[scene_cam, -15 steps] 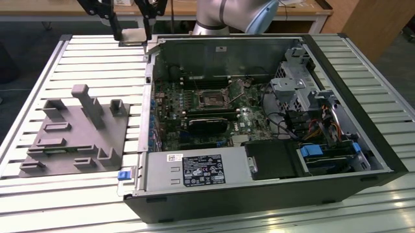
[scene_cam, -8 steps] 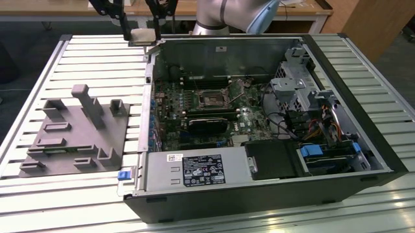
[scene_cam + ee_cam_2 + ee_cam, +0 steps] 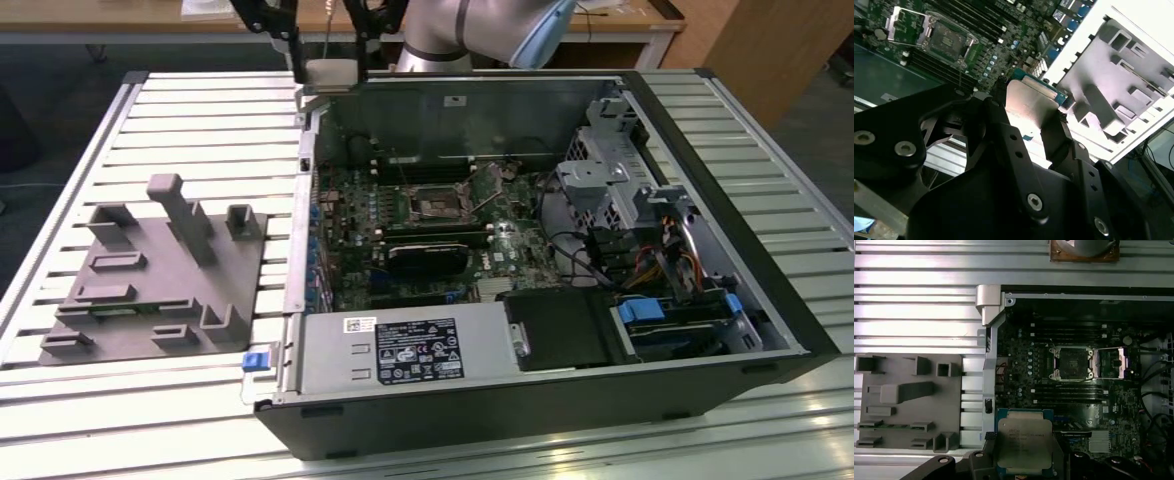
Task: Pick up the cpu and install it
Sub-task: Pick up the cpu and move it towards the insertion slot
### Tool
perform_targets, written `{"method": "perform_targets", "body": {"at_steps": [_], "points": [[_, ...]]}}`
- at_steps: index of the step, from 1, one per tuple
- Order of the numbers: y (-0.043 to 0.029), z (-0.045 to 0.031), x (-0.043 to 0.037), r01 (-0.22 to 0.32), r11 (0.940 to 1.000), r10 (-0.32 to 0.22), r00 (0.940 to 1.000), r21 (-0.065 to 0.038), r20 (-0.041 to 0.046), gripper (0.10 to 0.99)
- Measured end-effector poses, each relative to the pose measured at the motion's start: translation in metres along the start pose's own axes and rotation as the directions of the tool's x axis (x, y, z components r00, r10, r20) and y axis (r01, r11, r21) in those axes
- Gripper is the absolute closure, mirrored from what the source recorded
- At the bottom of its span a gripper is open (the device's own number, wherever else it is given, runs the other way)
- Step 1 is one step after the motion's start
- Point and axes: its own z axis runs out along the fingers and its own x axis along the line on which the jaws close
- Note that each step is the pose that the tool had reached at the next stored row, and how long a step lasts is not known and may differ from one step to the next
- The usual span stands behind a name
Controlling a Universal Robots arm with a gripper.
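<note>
Your black two-fingered pincer [image 3: 1026,127] is closed on the cpu [image 3: 1024,442], a small flat square chip with a silver-grey metal lid and pale rim. It clamps the chip by opposite edges in the air over a corner of the open black computer case [image 3: 747,250], well apart from the dark square motherboard socket [image 3: 1072,363]. I judge the risks to be the chip tilting in so narrow a grip, or meeting the socket off-centre and bending contacts. The first wrist view shows the chip's lid and the socket's frame swung open, while the exterior view shows the chip's height above the case wall.
</note>
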Motion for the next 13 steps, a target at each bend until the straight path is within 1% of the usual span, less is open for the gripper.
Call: {"method": "perform_targets", "body": {"at_steps": [2,4,6,10,13], "points": [[0.0028,0.0011,-0.0077,0.000,1.0000,0.000,1.0000,0.000,-0.0001,0.561],[0.0066,0.0026,-0.0128,0.000,1.0000,0.000,1.0000,0.000,0.0000,0.561],[0.0109,0.0044,-0.0155,0.000,1.0000,0.000,1.0000,0.000,0.0000,0.561],[0.0218,0.0086,-0.0201,0.000,1.0000,0.000,1.0000,0.000,0.0000,0.561],[0.0287,0.0123,-0.0278,0.000,1.0000,0.000,1.0000,0.000,0.0000,0.561]]}}
